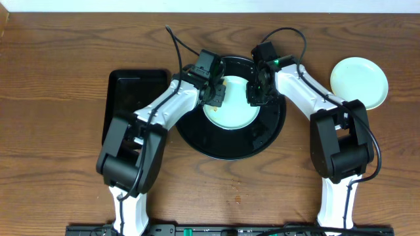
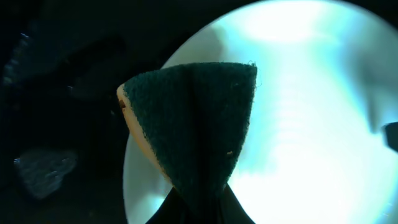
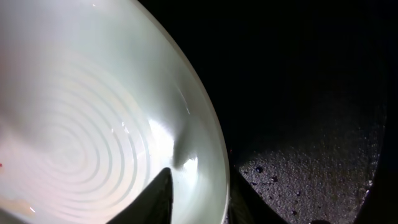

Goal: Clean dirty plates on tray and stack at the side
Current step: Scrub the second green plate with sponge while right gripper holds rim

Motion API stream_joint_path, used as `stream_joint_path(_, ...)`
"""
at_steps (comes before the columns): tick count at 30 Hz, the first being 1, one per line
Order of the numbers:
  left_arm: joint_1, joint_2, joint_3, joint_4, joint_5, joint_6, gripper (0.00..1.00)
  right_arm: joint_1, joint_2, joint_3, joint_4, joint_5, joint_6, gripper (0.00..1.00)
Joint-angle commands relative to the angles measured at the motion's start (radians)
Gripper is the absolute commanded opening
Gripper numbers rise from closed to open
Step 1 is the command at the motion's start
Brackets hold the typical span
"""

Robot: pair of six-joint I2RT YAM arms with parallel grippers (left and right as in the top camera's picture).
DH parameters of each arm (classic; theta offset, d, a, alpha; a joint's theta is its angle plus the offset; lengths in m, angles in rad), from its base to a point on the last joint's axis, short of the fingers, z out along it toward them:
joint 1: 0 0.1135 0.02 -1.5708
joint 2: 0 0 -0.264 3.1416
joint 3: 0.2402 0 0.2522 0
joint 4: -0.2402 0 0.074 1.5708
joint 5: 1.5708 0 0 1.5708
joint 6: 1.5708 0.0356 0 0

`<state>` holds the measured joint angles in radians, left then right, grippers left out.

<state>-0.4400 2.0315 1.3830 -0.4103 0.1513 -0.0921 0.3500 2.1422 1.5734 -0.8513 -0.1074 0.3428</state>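
Note:
A pale blue plate lies on the round black tray. My left gripper is shut on a folded green-and-yellow sponge, which it holds against the plate's left edge. My right gripper is part open around the plate's right rim, one finger inside and one outside. The plate's ribbed inner surface fills the right wrist view, with the tray floor beside it. A pale yellow plate lies on the table at the right. A third plate is not in view.
A smaller rectangular black tray sits left of the round one. Small crumbs lie on the wood table in front of the round tray. Both arms reach in over the round tray from either side.

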Motion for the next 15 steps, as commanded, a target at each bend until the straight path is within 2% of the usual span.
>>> stream_joint_path(1,0.003,0.027,0.02,0.004,-0.002,0.022,0.07,0.005,-0.003,-0.004,0.01,0.02,-0.011,0.21)
stream_joint_path(10,0.003,0.036,0.019,0.0,-0.002,0.022,0.07,0.004,-0.003,-0.087,0.163,0.044,-0.011,0.08)
stream_joint_path(13,0.003,0.036,0.019,0.0,-0.002,0.022,0.08,0.004,-0.003,-0.096,0.21,0.044,-0.023,0.11)
stream_joint_path(15,0.003,0.036,0.019,0.0,-0.002,0.022,0.08,0.004,-0.003,-0.095,0.24,0.044,-0.04,0.18)
